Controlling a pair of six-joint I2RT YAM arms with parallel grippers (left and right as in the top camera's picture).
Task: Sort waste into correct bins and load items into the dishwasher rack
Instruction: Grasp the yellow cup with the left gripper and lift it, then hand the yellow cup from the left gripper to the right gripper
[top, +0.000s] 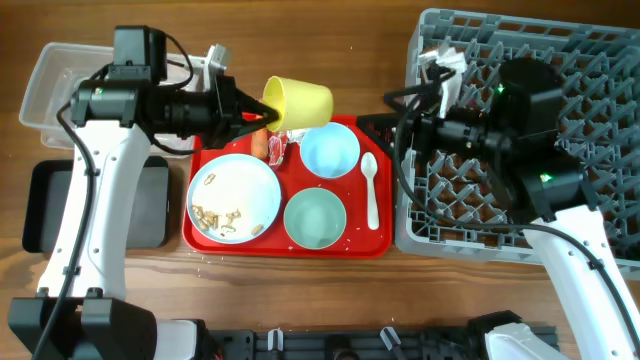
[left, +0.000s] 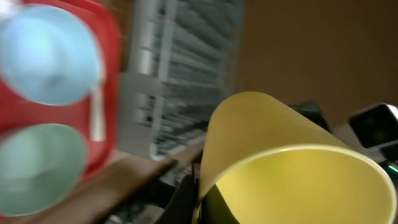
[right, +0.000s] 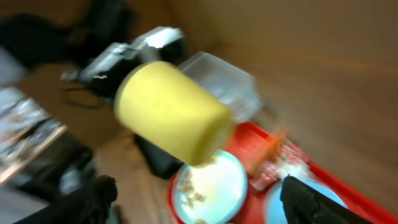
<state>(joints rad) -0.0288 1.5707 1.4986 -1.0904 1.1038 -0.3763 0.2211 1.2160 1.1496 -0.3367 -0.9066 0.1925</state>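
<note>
Cup grip: left gripper (top: 255, 112) pinches yellow-green cup (top: 298, 103) by its rim, tilted above red tray (top: 290, 247), base toward the wide-open, empty right gripper (top: 385, 112). Likely handover, since the dishwasher rack (top: 600, 80) sits on the right.

Robot lab, wooden table (top: 360, 40), dishwasher rack (top: 600, 60)

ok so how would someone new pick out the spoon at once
Find the red tray just left of the big grey rack. Along its right edge, beside the pale blue bowl and the mint bowl, lies the white spoon: the only long, thin thing among round dishes.
</note>
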